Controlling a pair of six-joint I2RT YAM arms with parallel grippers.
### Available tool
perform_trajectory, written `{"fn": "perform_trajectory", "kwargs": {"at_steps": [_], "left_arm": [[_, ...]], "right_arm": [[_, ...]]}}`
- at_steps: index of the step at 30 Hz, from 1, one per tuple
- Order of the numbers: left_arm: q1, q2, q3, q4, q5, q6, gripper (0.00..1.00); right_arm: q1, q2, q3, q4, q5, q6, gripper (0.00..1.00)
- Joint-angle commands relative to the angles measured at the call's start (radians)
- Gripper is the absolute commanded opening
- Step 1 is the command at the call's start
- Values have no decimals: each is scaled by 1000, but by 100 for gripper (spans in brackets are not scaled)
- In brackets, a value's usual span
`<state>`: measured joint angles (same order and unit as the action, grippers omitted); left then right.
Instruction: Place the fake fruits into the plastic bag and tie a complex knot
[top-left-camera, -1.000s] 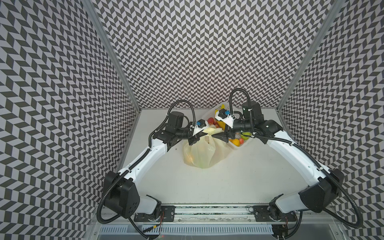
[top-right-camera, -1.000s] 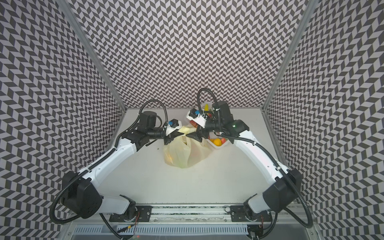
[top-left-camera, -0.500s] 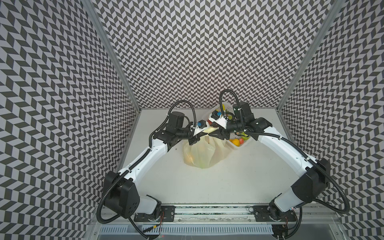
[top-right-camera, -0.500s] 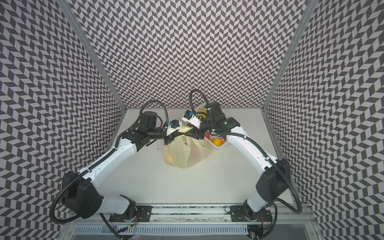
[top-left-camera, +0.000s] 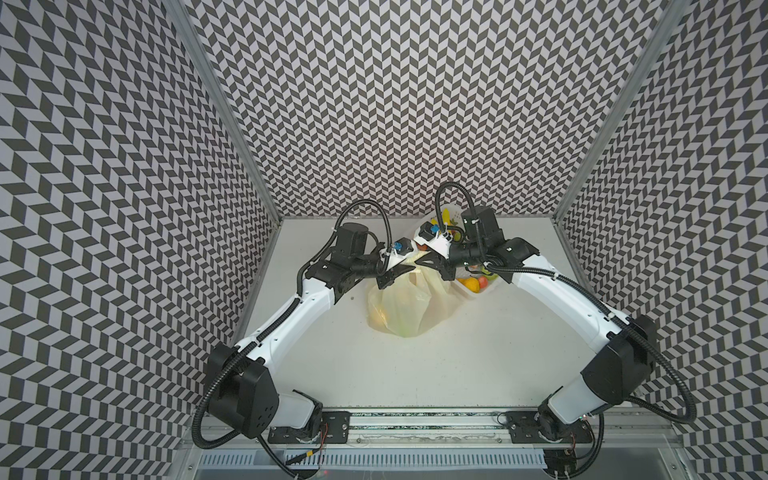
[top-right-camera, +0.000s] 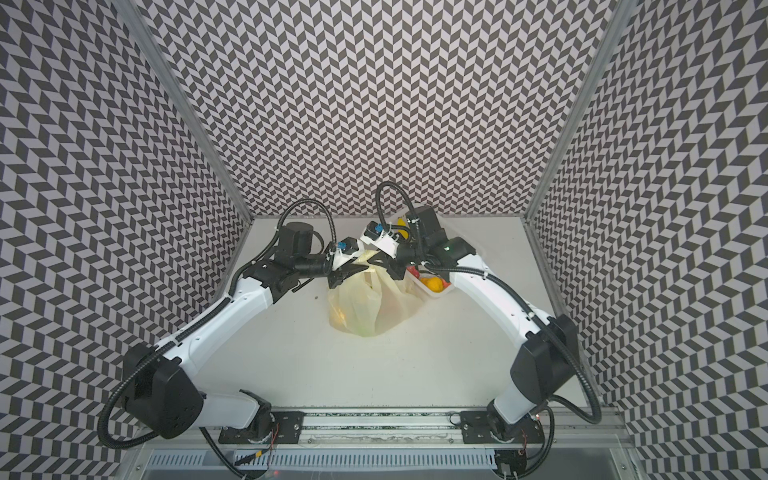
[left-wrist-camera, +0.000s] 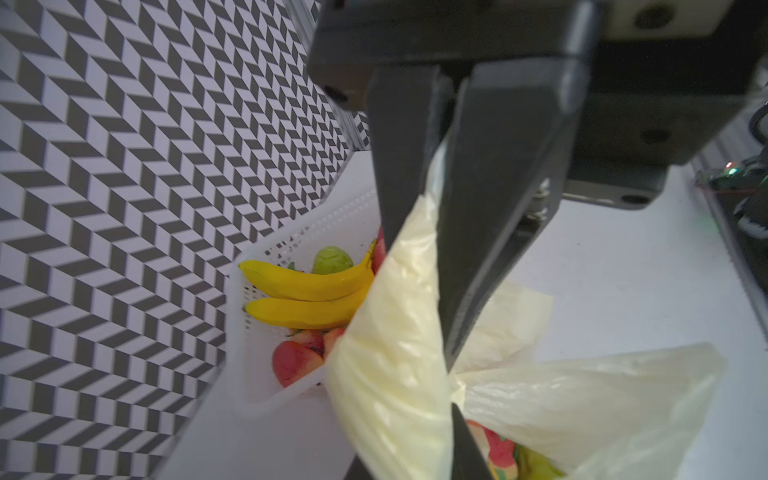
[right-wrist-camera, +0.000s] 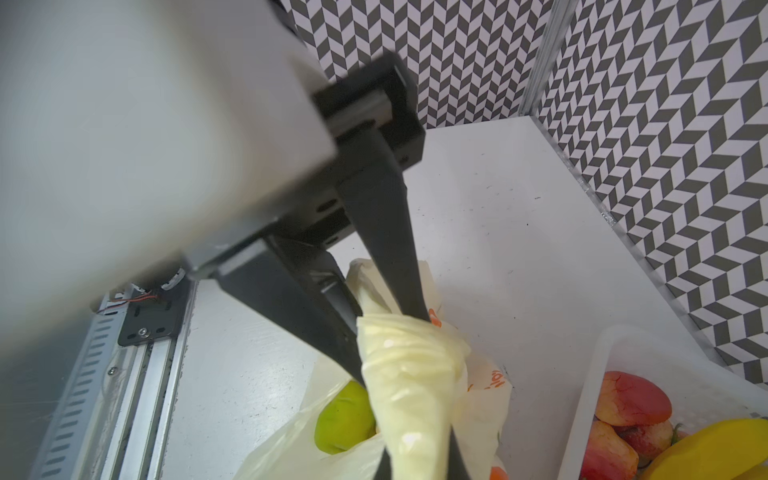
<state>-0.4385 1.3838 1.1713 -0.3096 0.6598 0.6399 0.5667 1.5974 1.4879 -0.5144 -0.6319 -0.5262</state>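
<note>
Right claw now tight on plastic bag

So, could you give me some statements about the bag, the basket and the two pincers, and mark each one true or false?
1. The plastic bag stands on the table between the two arms. True.
2. The white basket is empty. False: bananas and red fruits lie in it.
3. A green fruit is inside the bag. True.
4. The right pincer hangs open, away from the bag. False: it is shut on the bag's twisted handle.
5. The bag's handle runs between the fingers of the left pincer. True.
</note>
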Motion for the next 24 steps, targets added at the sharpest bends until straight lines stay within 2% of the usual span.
{"fn": "perform_trajectory", "kwargs": {"at_steps": [1,8,12,16,21,24], "left_arm": [[9,-55,-47,20,-23,-32,36],[71,-127,-208,78,0,-107,48],[71,-116,-215,139,10,-151,47],[70,-102,-216,192,39,-196,33],[73,-127,-249,242,48,-235,0],[72,-156,-290,296,24,-294,0]], "right_arm": [[4,-46,-31,98,31,7,0],[4,-71,-48,138,47,11,0],[4,-74,-54,135,35,2,0],[4,-89,-74,138,37,-11,0],[4,-113,-102,154,89,-27,0],[4,-132,-124,176,146,-39,0]]}}
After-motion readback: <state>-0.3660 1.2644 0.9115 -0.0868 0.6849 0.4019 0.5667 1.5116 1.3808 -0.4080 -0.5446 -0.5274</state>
